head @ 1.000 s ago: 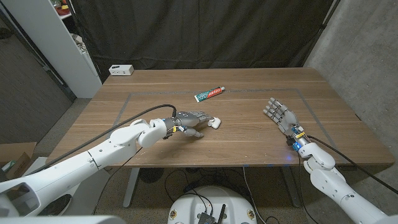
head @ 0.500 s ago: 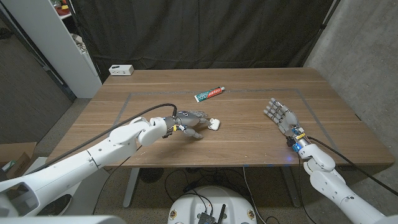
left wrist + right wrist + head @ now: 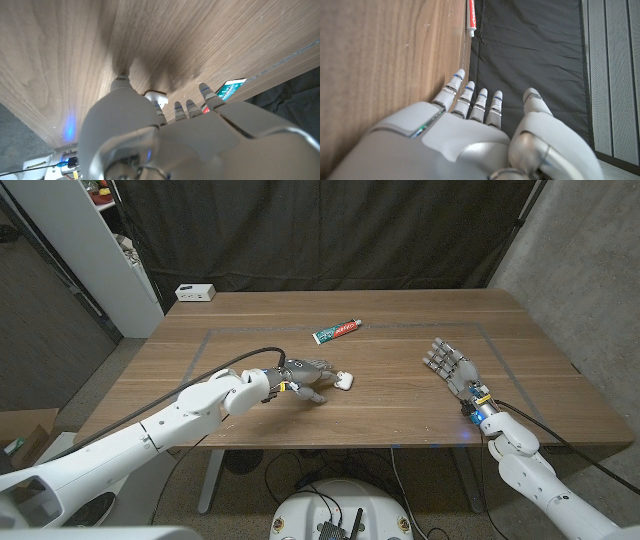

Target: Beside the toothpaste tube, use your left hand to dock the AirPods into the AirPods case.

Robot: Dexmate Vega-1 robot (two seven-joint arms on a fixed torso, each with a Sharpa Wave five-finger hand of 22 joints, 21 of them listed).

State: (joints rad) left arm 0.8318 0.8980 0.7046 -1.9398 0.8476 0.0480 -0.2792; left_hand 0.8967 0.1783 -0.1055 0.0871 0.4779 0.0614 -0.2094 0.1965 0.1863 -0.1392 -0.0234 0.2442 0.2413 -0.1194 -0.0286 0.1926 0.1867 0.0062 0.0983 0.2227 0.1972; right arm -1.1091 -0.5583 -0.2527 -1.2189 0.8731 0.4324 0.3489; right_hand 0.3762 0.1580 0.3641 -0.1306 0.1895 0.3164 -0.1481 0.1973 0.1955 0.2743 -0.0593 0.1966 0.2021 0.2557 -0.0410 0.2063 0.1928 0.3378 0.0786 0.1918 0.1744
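The wooden table (image 3: 400, 395) carries a thin pale line marking out a rectangle on its top. Behind it hangs a dark curtain (image 3: 330, 230), with a white shelf unit (image 3: 90, 240) off to the robot's left.

The left hand (image 3: 305, 375) reaches in over the middle of the table, fingers curled down and forward. Its fingertips (image 3: 328, 370) are right at a small white earbud case (image 3: 343, 379), which sits on the wood just beyond them. The case is a rounded, glossy white pebble; whether its lid is up, or whether any earbud sits inside it, is too small to make out. In the left wrist view a bit of white (image 3: 156, 98) shows between the thumb and the other fingers, so the hand seems to pinch it, though I cannot tell for sure whether it grips or only touches.

The right hand (image 3: 447, 366) is well apart on the robot's right, fingers straight and spread, holding nothing.

The toothpaste tube (image 3: 336, 331) lies flat farther back, near the case, green and white with a red end.

A small white box (image 3: 195, 292) sits at the table's far left corner.
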